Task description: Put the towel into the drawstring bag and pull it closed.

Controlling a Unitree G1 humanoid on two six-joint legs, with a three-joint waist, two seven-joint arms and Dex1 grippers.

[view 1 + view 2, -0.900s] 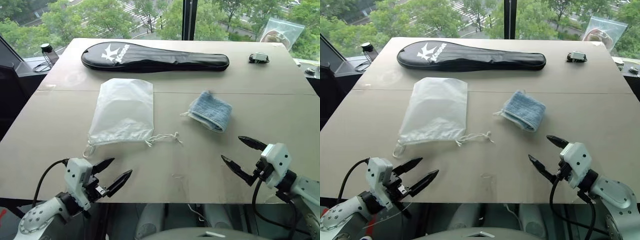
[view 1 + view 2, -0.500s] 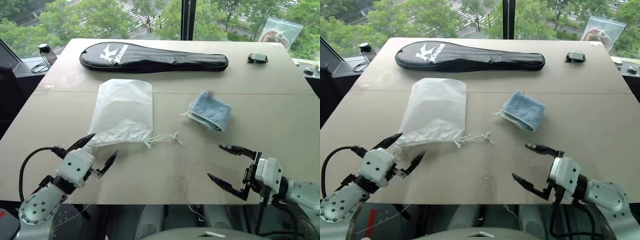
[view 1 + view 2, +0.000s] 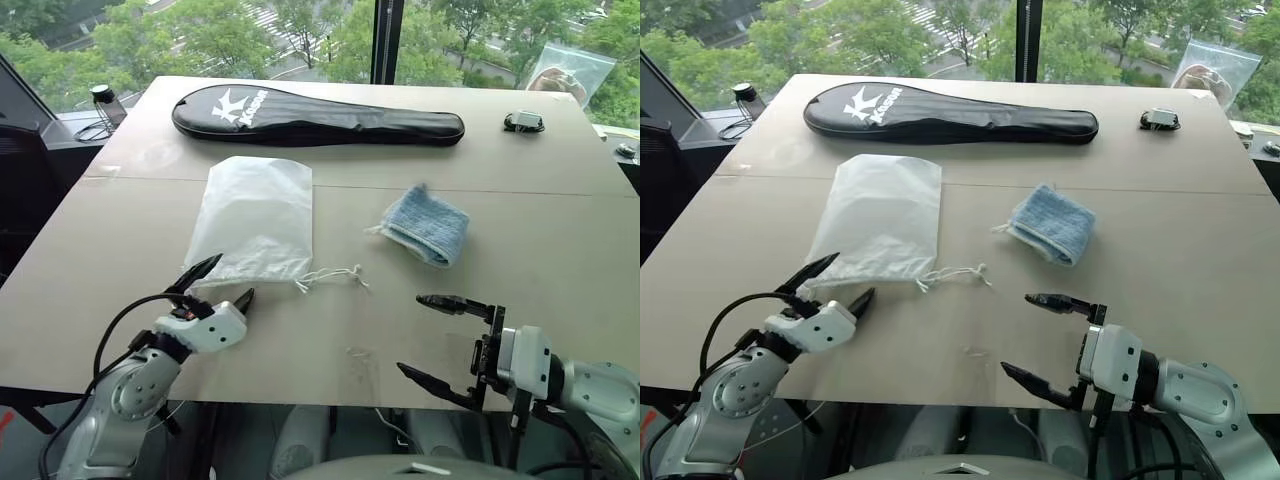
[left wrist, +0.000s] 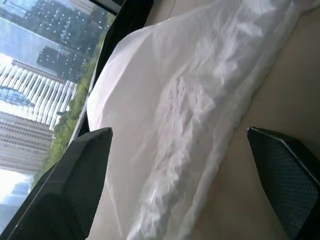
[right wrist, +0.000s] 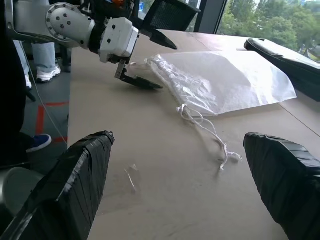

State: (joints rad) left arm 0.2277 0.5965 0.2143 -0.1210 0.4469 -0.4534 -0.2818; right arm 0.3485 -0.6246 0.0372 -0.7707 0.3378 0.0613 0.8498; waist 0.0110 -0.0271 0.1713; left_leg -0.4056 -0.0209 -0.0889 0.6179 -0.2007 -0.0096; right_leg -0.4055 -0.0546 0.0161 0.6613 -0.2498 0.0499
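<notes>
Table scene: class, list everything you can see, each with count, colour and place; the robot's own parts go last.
Table: one, beige.
Drawstring bag: one, translucent white, table's left-centre, cords toward the near edge.
Towel: one, light blue, right of the bag.
Racket case: one, black, far side.
Zip bag: one, clear, far right corner.
Small dark object: one, right of the case.
Left gripper: open, at the bag's mouth.
Right gripper: open, near edge.

Light-blue towel (image 3: 424, 223), translucent white drawstring bag (image 3: 254, 220) with white cords (image 3: 335, 277), black racket case (image 3: 318, 114) with white lettering, beige bench (image 3: 560, 240)
</notes>
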